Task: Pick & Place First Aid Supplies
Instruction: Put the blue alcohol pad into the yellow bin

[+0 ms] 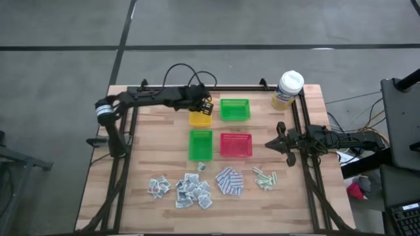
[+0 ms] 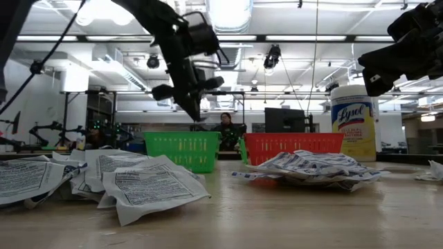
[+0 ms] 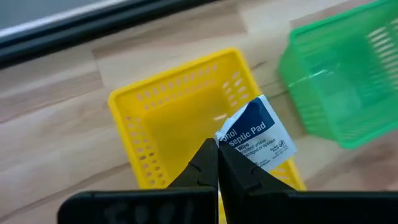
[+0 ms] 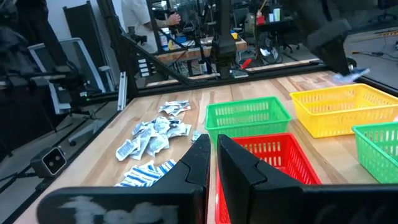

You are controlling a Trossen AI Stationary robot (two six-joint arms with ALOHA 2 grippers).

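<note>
Left pincer (image 3: 216, 163) pinches one corner of a blue-and-white pad packet (image 3: 256, 135) — it hangs above the yellow tray (image 3: 168, 118), with a green tray (image 3: 339, 81) just beside. Right pincer (image 1: 278, 140) waits at the counter's (image 1: 157, 160) right edge near the red tray (image 1: 235, 145), fingers nearly pressed together, holding nothing visible. Remaining packets — grey sachets (image 1: 190, 190), patterned pads (image 1: 229, 181), pale green strips (image 1: 264, 177) — lie along the near counter.

The packet's (image 3: 256, 134) printed wording is partly covered by the left hand (image 3: 217, 163) — its first letters unreadable.
</note>
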